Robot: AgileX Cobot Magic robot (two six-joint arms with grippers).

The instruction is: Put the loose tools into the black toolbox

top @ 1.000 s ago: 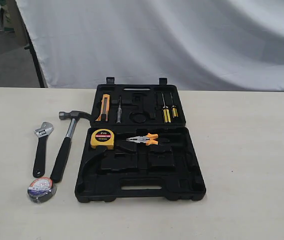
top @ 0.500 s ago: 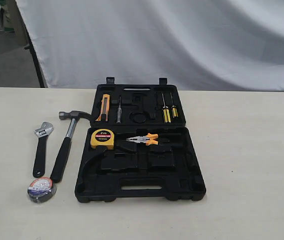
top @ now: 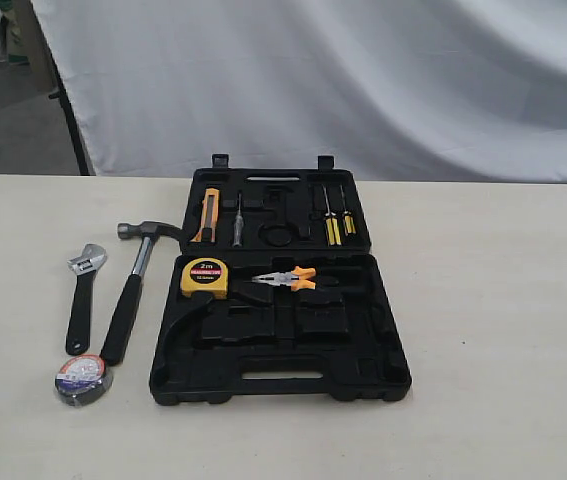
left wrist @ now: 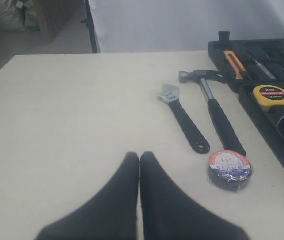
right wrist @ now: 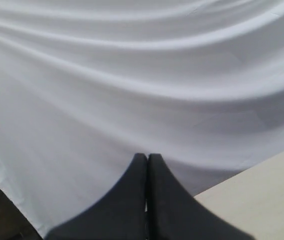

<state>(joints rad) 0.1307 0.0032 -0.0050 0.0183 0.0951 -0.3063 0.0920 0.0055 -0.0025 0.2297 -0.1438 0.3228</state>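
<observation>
My left gripper (left wrist: 139, 156) hangs pressed together and empty over the table (left wrist: 56, 125). The tape roll (left wrist: 229, 169) lies nearest it, beside the open black toolbox (top: 378, 340). Farther off are the wrench (left wrist: 183, 120), then the hammer (left wrist: 221, 120) next to the toolbox. My right gripper (right wrist: 147, 156) is together too.

Left wrist view chops most of the black toolbox (left wrist: 217, 53) off at the frame edge. Lower left in the exterior view, the tape roll (top: 83, 379) label's unreadably small.
</observation>
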